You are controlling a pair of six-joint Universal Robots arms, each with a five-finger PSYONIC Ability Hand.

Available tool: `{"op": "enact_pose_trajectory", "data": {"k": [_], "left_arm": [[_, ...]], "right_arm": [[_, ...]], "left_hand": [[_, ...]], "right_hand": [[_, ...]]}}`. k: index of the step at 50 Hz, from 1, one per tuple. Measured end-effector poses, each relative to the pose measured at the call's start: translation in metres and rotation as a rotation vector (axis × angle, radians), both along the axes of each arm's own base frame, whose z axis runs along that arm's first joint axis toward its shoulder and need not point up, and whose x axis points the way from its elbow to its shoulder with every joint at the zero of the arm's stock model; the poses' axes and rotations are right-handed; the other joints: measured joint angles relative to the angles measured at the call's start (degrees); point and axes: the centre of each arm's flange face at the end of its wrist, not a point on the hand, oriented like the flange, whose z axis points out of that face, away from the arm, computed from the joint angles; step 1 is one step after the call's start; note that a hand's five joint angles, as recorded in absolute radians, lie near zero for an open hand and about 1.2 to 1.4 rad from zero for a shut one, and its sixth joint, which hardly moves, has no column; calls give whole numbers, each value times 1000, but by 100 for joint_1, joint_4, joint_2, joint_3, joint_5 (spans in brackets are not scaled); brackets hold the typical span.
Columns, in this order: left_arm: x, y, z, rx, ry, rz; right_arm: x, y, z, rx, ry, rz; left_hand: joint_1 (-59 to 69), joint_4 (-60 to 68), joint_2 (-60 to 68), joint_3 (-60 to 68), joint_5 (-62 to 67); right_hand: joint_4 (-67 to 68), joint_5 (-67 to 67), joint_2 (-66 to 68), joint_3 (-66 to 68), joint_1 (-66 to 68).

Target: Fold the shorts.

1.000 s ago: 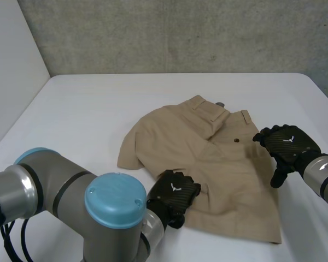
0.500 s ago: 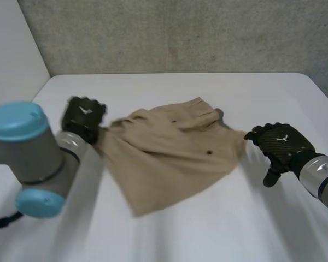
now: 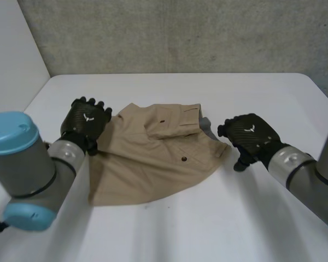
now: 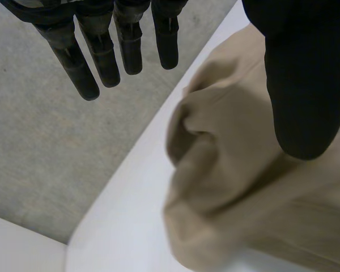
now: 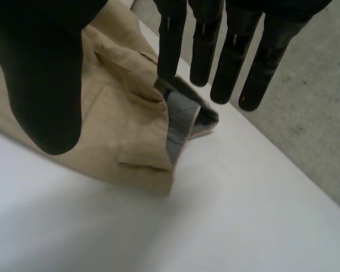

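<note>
The tan shorts [image 3: 147,169] lie rumpled mid-table [image 3: 218,229]. They look light, soft and limp, likely to sag, so the stiffer seams seem the best hold. The left hand [image 3: 86,121] is at their left edge, fingers straight, gripping nothing. The right hand [image 3: 247,136] sits just beside their right edge, fingers likewise straight and empty. Farther back, the waistband [image 3: 203,123], grey lining showing, looks firmest to grasp.

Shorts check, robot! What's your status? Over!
Left hand open, right hand open, one each side of shorts. Shorts rumpled, partly folded, lying on table.
</note>
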Motion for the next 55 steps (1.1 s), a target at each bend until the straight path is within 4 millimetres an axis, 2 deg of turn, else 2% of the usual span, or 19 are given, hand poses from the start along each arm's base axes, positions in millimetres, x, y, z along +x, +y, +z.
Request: {"op": "enact_pose_trajectory", "data": {"k": [6, 10, 16, 20, 28, 35, 39, 50, 55], "left_arm": [[11, 40, 11, 126, 106, 32], [18, 60, 10, 243, 188, 68], [29, 83, -1, 451, 274, 143], [32, 91, -8, 511, 278, 163], [31, 92, -20, 541, 264, 170], [29, 82, -32, 538, 259, 176], [27, 73, -38, 517, 268, 178], [25, 66, -43, 510, 269, 180], [24, 65, -46, 511, 268, 179]], "right_arm": [[14, -24, -10, -55, 54, 55], [18, -35, -17, -71, 88, 79], [23, -47, -30, -48, 135, 113], [25, -51, -37, -36, 164, 134], [27, -55, -42, -45, 200, 155], [28, -58, -51, -43, 211, 159], [29, -61, -58, -37, 212, 158], [31, -68, -61, -50, 209, 155], [32, -72, -63, -57, 207, 154]], "left_hand": [[3, 4, 2, 1, 14], [35, 61, 77, 20, 138], [450, 456, 434, 401, 523], [535, 554, 529, 499, 618], [627, 657, 634, 610, 712], [995, 994, 947, 924, 1029], [1396, 1377, 1333, 1307, 1395], [1667, 1682, 1657, 1621, 1682], [2783, 2686, 2667, 2633, 2689]], "right_hand": [[508, 480, 530, 515, 420], [750, 706, 771, 754, 623], [787, 756, 794, 797, 646], [783, 756, 790, 795, 645], [784, 756, 790, 795, 645], [808, 773, 817, 821, 668], [1176, 1120, 1208, 1187, 994], [1931, 1858, 1890, 1926, 1572], [1955, 1877, 1899, 1944, 1610]]}}
